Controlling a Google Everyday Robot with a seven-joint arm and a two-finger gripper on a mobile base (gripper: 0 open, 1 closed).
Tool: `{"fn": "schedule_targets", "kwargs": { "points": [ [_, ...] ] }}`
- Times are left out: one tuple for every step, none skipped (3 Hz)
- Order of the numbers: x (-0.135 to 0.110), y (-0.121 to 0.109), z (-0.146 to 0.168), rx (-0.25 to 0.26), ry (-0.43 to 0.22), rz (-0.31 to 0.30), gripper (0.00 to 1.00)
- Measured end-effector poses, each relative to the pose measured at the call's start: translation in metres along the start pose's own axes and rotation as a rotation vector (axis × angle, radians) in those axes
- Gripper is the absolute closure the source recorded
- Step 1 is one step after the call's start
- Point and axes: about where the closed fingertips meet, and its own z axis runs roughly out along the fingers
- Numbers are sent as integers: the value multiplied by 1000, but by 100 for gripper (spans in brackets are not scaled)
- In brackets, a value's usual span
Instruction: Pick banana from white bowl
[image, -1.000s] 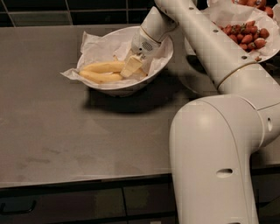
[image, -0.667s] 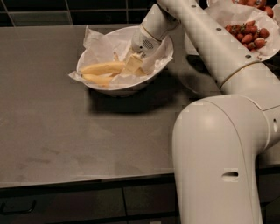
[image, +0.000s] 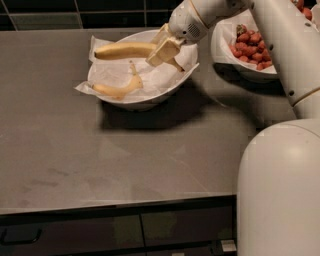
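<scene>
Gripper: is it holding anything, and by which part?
The gripper grips the banana near its right end, with the rest sticking out to the side over the bowl.

the gripper (image: 162, 48), clamped on the banana (image: 122, 50) above the white bowl (image: 142, 103), hides its right part; the arm (image: 282, 37) covers half the strawberry bowl (image: 222, 50).

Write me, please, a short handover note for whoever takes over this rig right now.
Gripper: over the white bowl, at the right end of the banana, holding it.
Banana: held up in the gripper, above the smaller banana.
Done: approach, grasp, lift. Left: carry the banana clear.
Strawberry bowl stands close by on the right.
</scene>
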Motion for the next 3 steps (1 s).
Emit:
{"fn": "schedule_targets", "kwargs": {
  "points": [
    [-15,19,-30,-2,-84,-37,100],
    [-19,47,-60,-7,-141,-17,100],
    [-13,76,-71,-39,-191,28,100]
  ]
}}
